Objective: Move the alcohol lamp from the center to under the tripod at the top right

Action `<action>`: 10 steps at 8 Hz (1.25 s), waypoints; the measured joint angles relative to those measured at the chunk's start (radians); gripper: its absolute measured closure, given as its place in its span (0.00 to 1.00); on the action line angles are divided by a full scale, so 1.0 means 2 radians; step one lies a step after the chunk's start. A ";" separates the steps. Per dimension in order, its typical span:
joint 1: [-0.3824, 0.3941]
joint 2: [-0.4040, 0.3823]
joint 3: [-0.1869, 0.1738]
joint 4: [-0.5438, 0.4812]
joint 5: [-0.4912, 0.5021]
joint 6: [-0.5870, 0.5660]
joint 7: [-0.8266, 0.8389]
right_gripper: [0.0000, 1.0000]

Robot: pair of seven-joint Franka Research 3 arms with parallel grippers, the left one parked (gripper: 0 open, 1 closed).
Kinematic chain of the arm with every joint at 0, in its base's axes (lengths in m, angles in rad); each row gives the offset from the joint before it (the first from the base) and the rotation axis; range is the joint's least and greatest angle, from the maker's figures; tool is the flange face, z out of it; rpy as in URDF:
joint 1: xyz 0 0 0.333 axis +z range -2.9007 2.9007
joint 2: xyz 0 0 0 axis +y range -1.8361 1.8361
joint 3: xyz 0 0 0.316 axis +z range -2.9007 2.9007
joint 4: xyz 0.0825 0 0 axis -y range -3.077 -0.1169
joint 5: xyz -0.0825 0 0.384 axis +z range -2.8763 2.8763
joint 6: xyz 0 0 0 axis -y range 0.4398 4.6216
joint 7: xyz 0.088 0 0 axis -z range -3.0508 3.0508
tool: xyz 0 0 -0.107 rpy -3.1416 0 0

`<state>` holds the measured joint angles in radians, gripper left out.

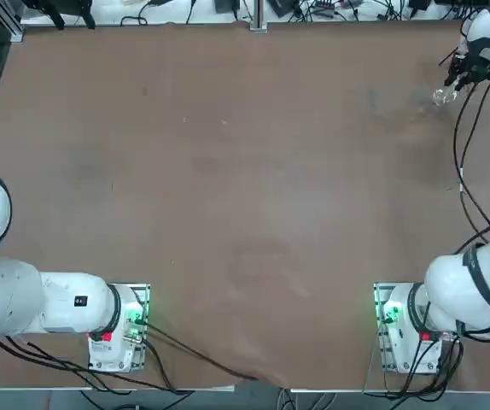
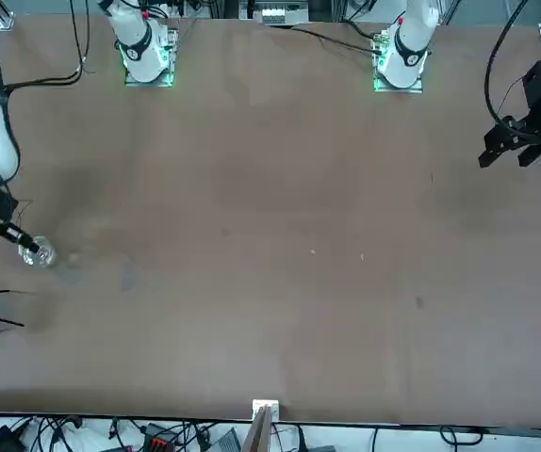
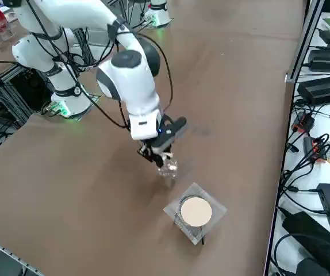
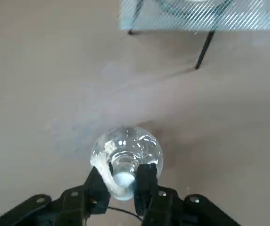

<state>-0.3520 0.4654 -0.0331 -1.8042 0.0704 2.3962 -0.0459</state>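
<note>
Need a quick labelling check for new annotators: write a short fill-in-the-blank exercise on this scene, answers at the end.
The clear round glass lamp is held between the black fingers of the right ____.
A white ____ shows inside the glass.
The square mesh-edged stand has a pale ____ disc in its middle.
The stand's thin legs are ____ in colour.

Missing words: gripper; wick; round; black

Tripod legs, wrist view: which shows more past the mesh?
The leg reaching well out; the other leg barely does. Right end effector holds the lamp outside the tripod.
</note>
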 joint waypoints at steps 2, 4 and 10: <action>-0.010 0.037 0.000 0.044 0.001 0.000 0.000 0.71; -0.015 0.054 0.000 0.067 0.002 -0.001 0.000 0.71; -0.016 0.103 0.000 0.119 0.002 -0.001 0.000 0.71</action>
<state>-0.3841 0.6712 -0.0326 -1.5669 0.0735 2.3942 -0.0459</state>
